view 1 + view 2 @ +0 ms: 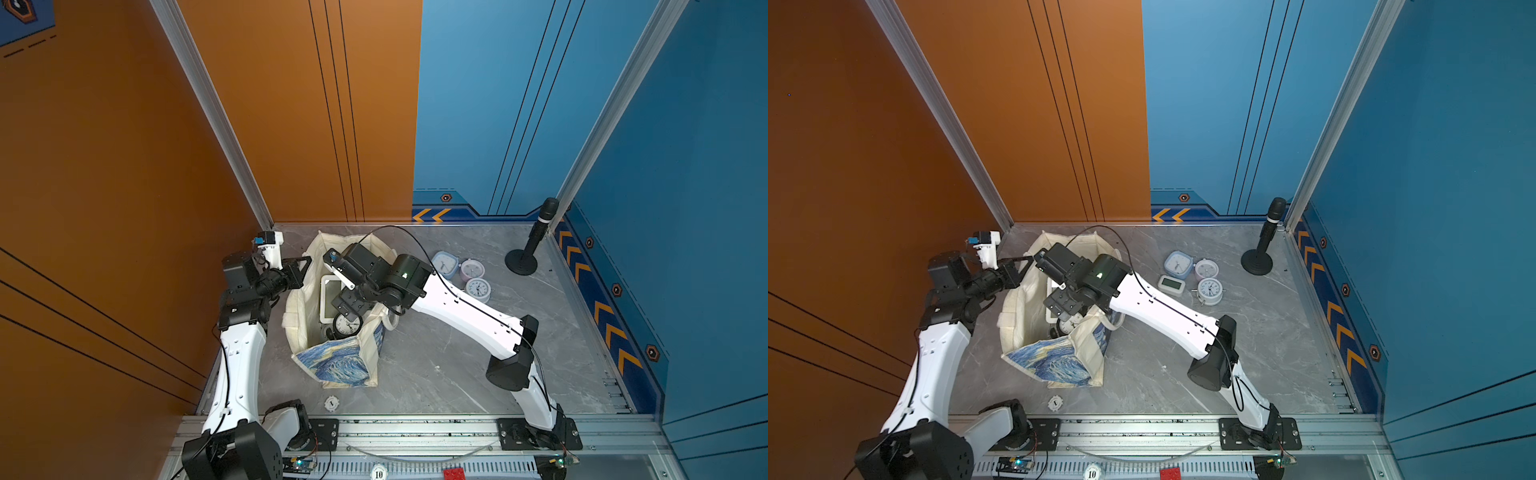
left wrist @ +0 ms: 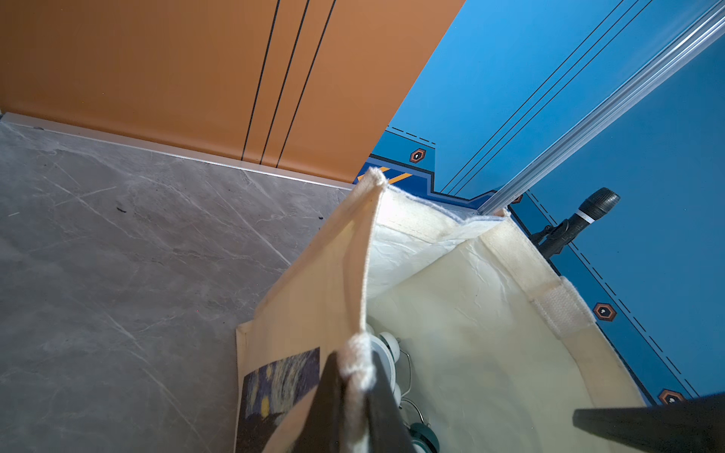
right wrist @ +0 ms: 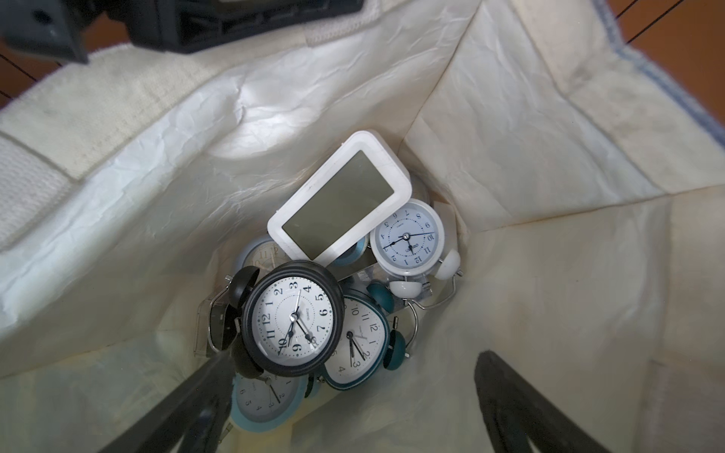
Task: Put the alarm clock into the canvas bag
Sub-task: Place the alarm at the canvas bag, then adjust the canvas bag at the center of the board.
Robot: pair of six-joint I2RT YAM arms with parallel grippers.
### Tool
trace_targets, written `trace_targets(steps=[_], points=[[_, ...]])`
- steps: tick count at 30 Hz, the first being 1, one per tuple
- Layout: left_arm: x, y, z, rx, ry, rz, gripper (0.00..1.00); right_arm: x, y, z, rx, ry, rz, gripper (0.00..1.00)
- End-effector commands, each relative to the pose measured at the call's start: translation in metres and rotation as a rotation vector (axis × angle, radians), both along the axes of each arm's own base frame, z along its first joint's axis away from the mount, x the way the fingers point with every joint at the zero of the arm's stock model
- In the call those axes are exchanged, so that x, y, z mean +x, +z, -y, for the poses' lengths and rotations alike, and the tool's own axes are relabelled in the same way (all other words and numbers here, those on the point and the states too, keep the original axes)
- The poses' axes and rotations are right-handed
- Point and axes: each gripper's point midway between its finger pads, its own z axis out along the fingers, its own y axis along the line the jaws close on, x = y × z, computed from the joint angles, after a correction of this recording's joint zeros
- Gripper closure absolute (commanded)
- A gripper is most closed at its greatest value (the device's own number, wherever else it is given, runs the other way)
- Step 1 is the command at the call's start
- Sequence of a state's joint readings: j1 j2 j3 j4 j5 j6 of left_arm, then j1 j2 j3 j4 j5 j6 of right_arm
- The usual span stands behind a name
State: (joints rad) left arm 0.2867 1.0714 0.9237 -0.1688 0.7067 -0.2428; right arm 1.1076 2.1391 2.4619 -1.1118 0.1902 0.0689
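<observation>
While the left gripper (image 2: 355, 368) is pinching the rim of the canvas bag (image 1: 332, 365), jaws closed tight on the cloth and holding the mouth wide, the right gripper (image 3: 355, 357) is hanging inside the bag with its fingers spread fully and nothing between them. A black alarm clock (image 3: 292, 317) is lying face up on top of the pile at the bottom (several others are sitting under and beside it), well below those fingers. Judging by this, the drop-off step is finishing. The next move is calling for a straight lift of the right arm, clear of rim and handles, then a reach toward the clocks (image 1: 1209, 290) sitting on the table (image 1: 436, 365) near the bag.
</observation>
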Motion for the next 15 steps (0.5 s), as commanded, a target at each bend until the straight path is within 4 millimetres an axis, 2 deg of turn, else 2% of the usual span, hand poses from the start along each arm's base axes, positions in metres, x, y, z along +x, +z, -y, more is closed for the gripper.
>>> trace_targets(steps=[1, 9, 15], points=[[0.0, 0.014, 0.0, 0.028, -0.005, 0.066, 1.0, 0.011, 0.039, 0.035, 0.012, -0.059, 0.08, 0.03], [0.0, 0.014, 0.001, 0.023, -0.009, 0.065, 1.0, 0.039, 0.054, 0.079, -0.002, -0.189, 0.129, 0.03], [0.0, 0.015, 0.001, 0.023, -0.007, 0.067, 1.0, 0.06, 0.053, 0.112, -0.012, -0.286, 0.121, 0.03]])
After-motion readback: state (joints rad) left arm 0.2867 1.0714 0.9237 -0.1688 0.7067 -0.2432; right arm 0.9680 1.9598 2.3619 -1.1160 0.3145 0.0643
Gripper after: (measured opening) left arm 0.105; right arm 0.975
